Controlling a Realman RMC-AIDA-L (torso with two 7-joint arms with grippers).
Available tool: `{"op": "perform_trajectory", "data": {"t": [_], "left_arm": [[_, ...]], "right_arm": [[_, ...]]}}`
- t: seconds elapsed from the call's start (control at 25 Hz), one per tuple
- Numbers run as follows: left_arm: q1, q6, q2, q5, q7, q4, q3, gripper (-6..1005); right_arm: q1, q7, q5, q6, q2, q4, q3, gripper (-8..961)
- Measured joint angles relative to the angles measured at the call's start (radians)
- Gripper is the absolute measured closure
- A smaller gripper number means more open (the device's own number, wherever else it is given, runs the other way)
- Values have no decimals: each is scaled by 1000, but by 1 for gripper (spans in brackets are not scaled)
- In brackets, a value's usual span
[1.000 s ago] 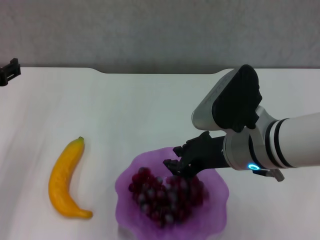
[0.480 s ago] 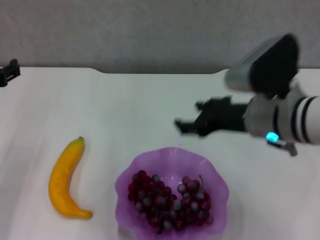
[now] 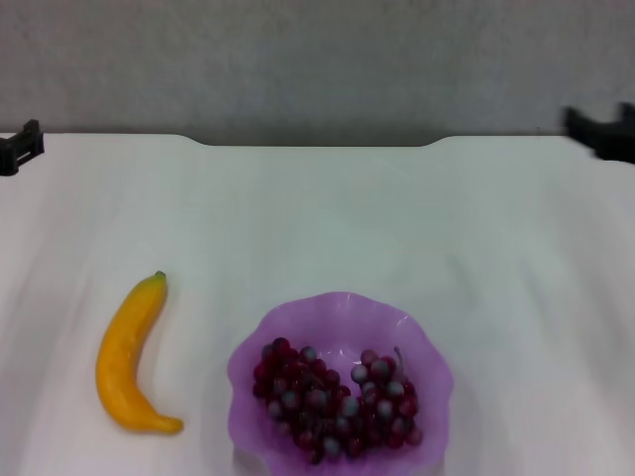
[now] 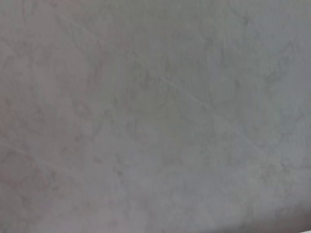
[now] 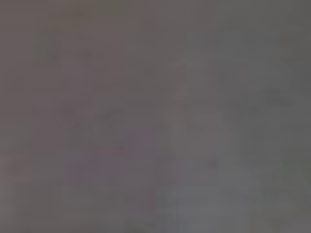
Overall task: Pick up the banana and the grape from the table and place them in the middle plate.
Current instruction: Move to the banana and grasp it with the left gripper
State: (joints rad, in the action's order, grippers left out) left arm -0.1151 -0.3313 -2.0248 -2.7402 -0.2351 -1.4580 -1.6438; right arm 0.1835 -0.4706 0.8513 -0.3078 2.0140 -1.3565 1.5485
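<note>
**In the purple dish the grapes lie already; the banana waits on the table**

In the near middle of the large plain white tabletop (image 3: 327, 228), the translucent purple plastic dish with the wavy, scalloped rim (image 3: 342, 308) holds the long bunch of small, round, dark red-purple grapes (image 3: 337, 402). The bunch lies fully inside the dish, across its flat centre and toward the nearer side, with some berries showing a pale frosty sheen. By my judgement this half of the task is done.

The curved, smooth orange-yellow banana with the small dark green stem tip (image 3: 130, 357) lies on the table at the robot's left of the dish, near it but not touching it. Its stem end points away from the robot. Nothing holds it. So the second half is left: the banana must be picked up and put in the dish beside the grapes. The free room in the dish is mostly at its far side, so I think the banana may have to rest partly on the bunch.

The left gripper (image 3: 20, 145) shows only as a dark piece at the far left edge of the table, well apart from the banana. The right gripper (image 3: 601, 131) shows as a dark piece at the far right edge, well apart from the dish. For both claws I cannot tell if they are open or closed. The two wrist views show only a plain grey surface and none of the task's things.
</note>
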Motion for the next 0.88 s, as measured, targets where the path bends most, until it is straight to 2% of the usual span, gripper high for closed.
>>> {"op": "perform_trajectory", "data": {"t": [0.28, 0.56, 0.64, 0.68, 0.76, 0.88], "left_arm": [[4, 7, 0, 0, -10, 1, 2, 153], [0, -43, -1, 1, -24, -12, 10, 155], [-1, -137, -1, 1, -24, -51, 4, 155], [-3, -239, -2, 1, -20, -98, -1, 155], [-6, -286, -2, 0, -18, -123, -4, 156], [-35, -487, -2, -1, 3, -197, -30, 157]], "right_arm": [[-115, 5, 47, 235, 0, 77, -29, 221], [-133, 6, 55, 280, 0, 192, -29, 221], [-131, 10, 55, 280, 0, 208, -30, 221], [-131, 12, 55, 281, 0, 209, -31, 222], [-131, 12, 55, 281, 0, 206, -31, 222], [-133, 12, 54, 279, 0, 201, -30, 222]]}}
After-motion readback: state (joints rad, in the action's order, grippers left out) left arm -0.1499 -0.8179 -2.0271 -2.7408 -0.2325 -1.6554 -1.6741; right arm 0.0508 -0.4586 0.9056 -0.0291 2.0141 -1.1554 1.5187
